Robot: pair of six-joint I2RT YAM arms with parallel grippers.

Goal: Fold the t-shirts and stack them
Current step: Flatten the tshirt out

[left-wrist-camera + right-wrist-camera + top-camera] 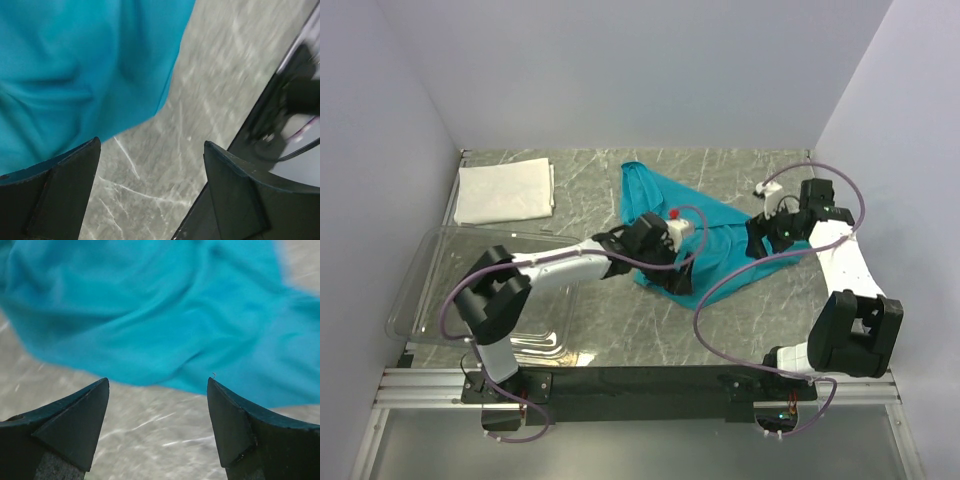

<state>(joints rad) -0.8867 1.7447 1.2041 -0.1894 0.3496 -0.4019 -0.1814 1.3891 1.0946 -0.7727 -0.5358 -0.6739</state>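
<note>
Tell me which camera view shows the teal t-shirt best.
Top external: it shows almost all of the crumpled teal t-shirt. The wrist views each catch only a blurred patch of cloth and one edge.

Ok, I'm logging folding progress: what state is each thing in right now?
teal t-shirt: unfolded, lying crumpled.
white t-shirt: folded flat, far left.
clear plastic bin: open-topped, no shirt inside.
left tool: open, empty, at the teal t-shirt's edge.
right tool: open, empty, just short of the teal t-shirt.
</note>
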